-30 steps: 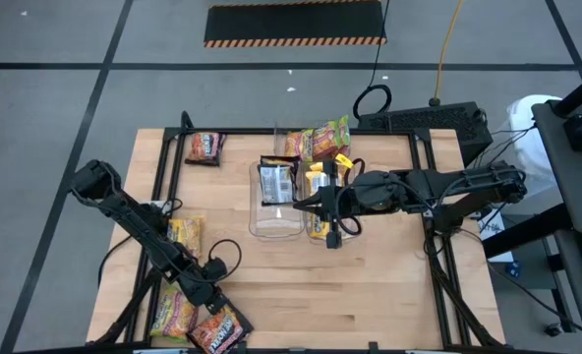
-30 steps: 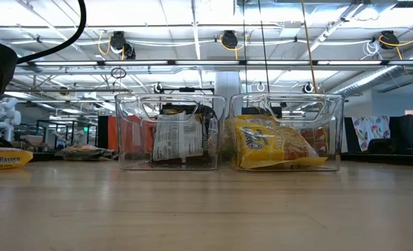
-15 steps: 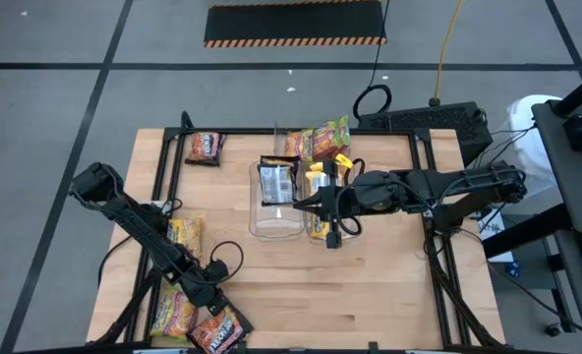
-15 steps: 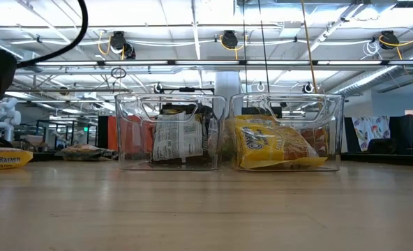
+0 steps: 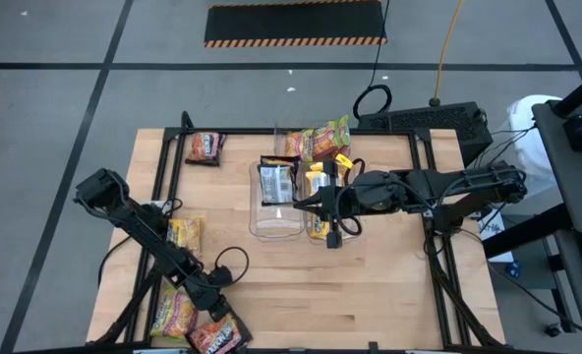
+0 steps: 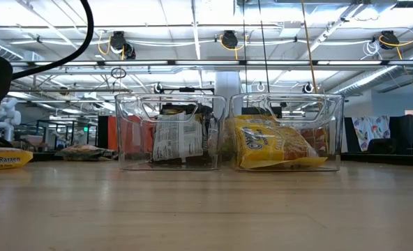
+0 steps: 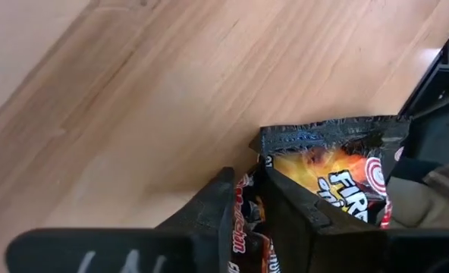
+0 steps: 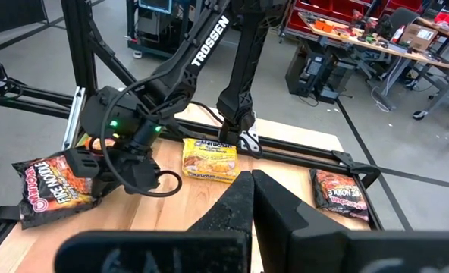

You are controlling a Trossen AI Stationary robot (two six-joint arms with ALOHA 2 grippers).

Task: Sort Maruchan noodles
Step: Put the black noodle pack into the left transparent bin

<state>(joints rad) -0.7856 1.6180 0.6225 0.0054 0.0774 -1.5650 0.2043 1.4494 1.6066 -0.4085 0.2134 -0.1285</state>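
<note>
Jaws of left gripper (image 7: 247,205) clamped on crinkly dark packet (image 7: 327,171), right gripper (image 8: 252,199) together

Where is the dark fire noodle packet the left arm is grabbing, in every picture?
High view: fire packet at the table's near-left corner, under the left gripper.
Low view: not in it.
Left wrist view: fire packet between that arm's fingers.
Right wrist view: fire packet beside the left arm.
Shared landmark: the left gripper.
</note>
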